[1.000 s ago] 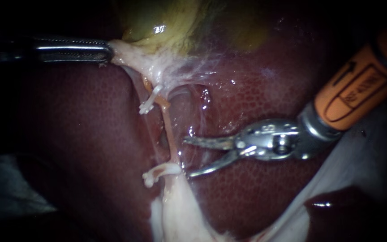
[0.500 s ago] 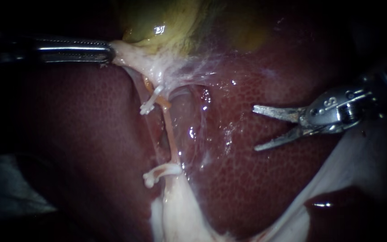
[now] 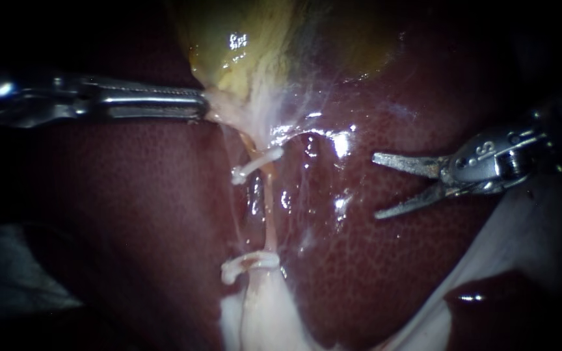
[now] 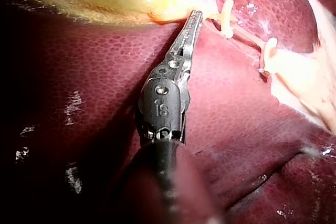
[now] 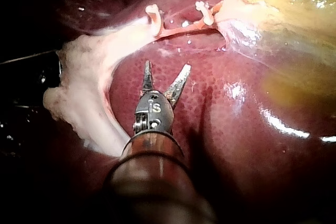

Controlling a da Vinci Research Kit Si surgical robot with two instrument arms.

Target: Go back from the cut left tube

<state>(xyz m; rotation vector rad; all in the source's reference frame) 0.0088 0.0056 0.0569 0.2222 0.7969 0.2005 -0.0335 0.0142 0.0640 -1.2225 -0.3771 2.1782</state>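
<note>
**Q:** State the position of the tube.

**A:** Standing by the monitor, I saw one thin orange tube [image 3: 270,214] at mid-field in the endoscope view. It ran from the neck of the yellow-green, glistening gallbladder [image 3: 242,52] down to a pale, fatty band of tissue [image 3: 255,312]. It lay on the dark red, mottled liver [image 3: 112,214]. Two small white plastic clips sat across it. The upper clip [image 3: 255,162] was just below the gallbladder's neck, and the lower clip [image 3: 248,262] was where the tube met the pale band. Both stuck out toward the left. Whether this was the cut left tube, and where any cut lay, I could not tell.

**Q:** Condition of the left instrument?

**A:** The left instrument [image 3: 198,106], a slender steel shaft with long toothed jaws, entered from the left. Its jaws were clamped on the whitish tissue [image 3: 219,107] at the gallbladder's neck, above the upper clip. The left wrist view agreed: the tip was at that tissue and the jaws lay together.

**Q:** And the right instrument?

**A:** The right instrument [image 3: 377,185], a steel tip with two narrow, blade-like jaws, came in from the right. Its jaws stood apart and held nothing. They pointed toward the tube but were well apart from it, over bare liver. In the right wrist view the spread jaws were short of the tube and aimed between the two clips.
</note>
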